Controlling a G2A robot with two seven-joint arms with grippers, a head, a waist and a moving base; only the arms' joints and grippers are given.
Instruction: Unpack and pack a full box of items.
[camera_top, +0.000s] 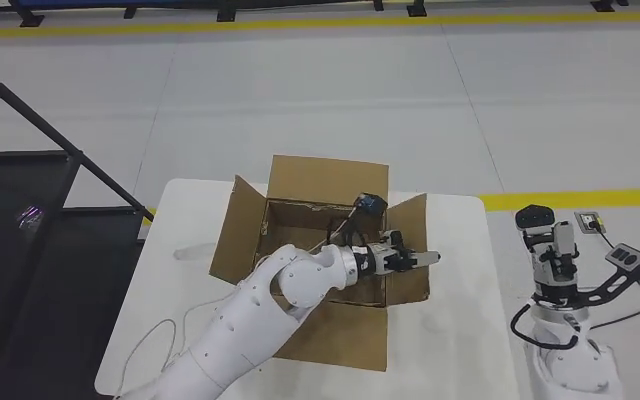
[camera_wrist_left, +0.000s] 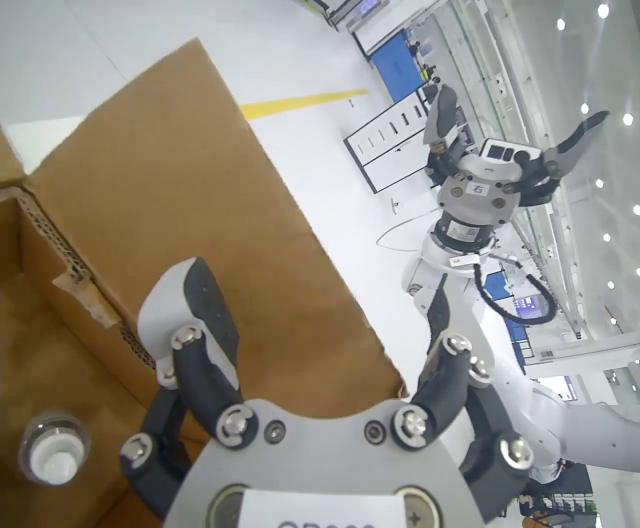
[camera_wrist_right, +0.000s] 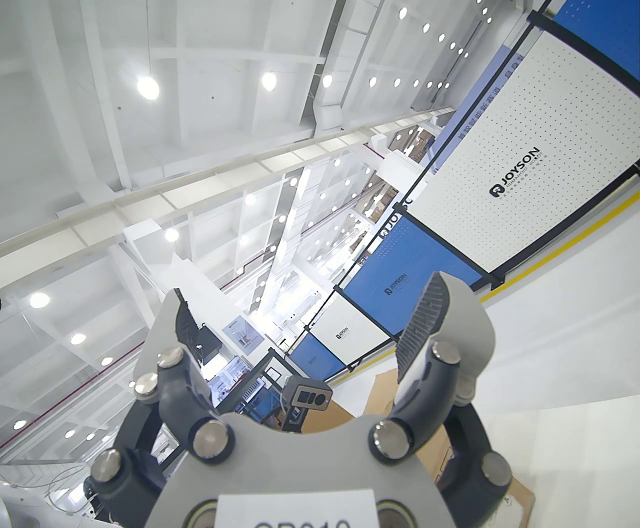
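- The cardboard box (camera_top: 328, 180) stands open in the middle of the white table (camera_top: 455, 335), with its four flaps folded outward
- The left arm stretches across the box from the near left, and the left hand (camera_top: 424, 260) hangs over the box's right wall and right flap, pointing to the right
- The left hand's fingers are spread well apart and have hold of nothing
- Inside the box a clear bottle (camera_wrist_left: 52, 446) with a white cap stands upright, apart from the left hand
- The right hand (camera_wrist_right: 307, 320) is raised off the right edge of the table, well apart from the box, and points up toward the ceiling; its fingers are spread wide with nothing between them
- A small dark camera-like device (camera_top: 368, 203) sits on a thin rod over the far right corner of the box
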